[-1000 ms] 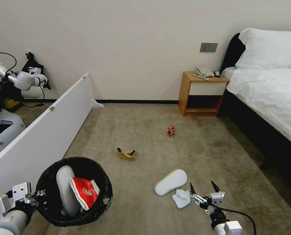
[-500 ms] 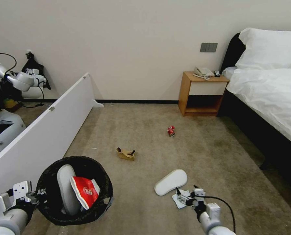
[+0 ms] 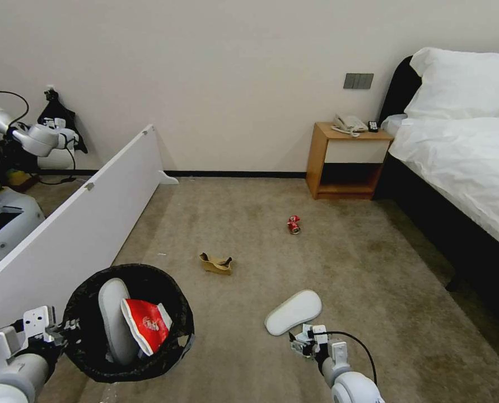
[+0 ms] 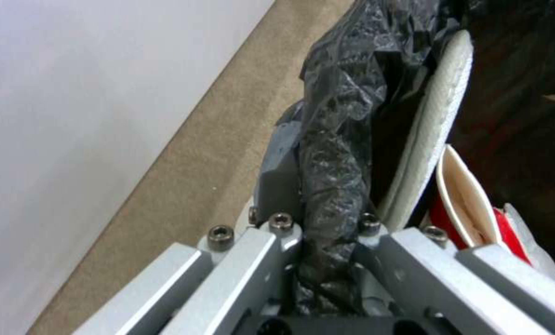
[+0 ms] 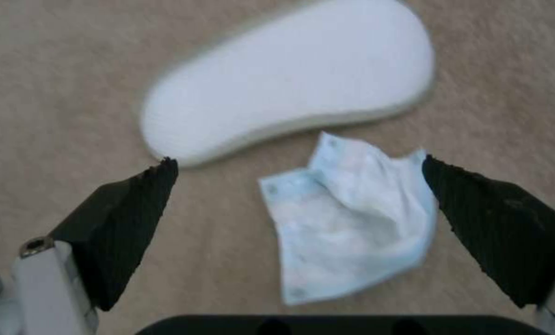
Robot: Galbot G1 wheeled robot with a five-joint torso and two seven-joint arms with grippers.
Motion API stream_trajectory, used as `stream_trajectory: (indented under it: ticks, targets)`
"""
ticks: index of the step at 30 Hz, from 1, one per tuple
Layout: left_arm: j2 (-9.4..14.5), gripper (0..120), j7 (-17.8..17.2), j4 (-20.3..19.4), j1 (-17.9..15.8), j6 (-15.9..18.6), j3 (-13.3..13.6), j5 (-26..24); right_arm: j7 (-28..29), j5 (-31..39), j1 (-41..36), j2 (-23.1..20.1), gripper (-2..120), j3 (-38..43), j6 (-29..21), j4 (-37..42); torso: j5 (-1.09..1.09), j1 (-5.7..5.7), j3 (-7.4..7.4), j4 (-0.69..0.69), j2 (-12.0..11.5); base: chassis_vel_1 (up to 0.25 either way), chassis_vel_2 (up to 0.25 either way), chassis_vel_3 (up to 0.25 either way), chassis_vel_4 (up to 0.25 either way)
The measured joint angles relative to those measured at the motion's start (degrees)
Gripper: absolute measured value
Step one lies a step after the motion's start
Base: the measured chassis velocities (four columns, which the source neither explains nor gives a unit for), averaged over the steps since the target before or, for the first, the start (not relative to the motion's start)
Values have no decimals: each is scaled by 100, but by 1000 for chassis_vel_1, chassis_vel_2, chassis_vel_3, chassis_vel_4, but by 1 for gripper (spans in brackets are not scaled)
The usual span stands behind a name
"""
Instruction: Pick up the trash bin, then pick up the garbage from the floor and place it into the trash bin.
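Note:
The trash bin (image 3: pixel 165 344), lined with a black bag, hangs at the lower left, and my left gripper (image 3: pixel 59 330) is shut on its rim (image 4: pixel 330 153). A white slipper (image 3: pixel 112 322) and a red-white carton (image 3: pixel 145 324) stand inside it. My right gripper (image 3: pixel 305 342) is low over the carpet and open. Its black fingertips (image 5: pixel 135 204) straddle the white tissue (image 5: pixel 351 223), apart from it. A second slipper (image 3: pixel 293 312) lies just beyond the tissue (image 5: pixel 290 79). Farther off on the carpet lie brown torn cardboard (image 3: pixel 215 263) and a crushed red can (image 3: pixel 293 224).
A long white board (image 3: pixel 81 224) leans along the left side, with another robot (image 3: pixel 3 212) behind it. A wooden nightstand (image 3: pixel 347 162) stands at the back wall. A bed (image 3: pixel 462 168) runs down the right side. Open carpet lies in the middle.
My right gripper has come down and to the left, from beside the tissue to right over it, still open. The bin in my left gripper has barely shifted.

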Motion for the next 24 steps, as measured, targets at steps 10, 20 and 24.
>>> stream_trajectory:
  ticks: [10,20,24]
  targets:
    - [15,1,3,-16,7,0,-5,-24,39,-3,144,40,100,100,1,-286,0,0,0,1,0,0,0,0,0]
    - [17,1,6,-69,47,0,-43,-41,-84,91,488,255,100,58,22,-957,0,0,0,1,0,0,0,0,0]
    - [17,1,6,-75,51,0,-53,-43,-97,82,556,301,100,59,39,-1132,0,0,0,1,0,0,0,0,0]
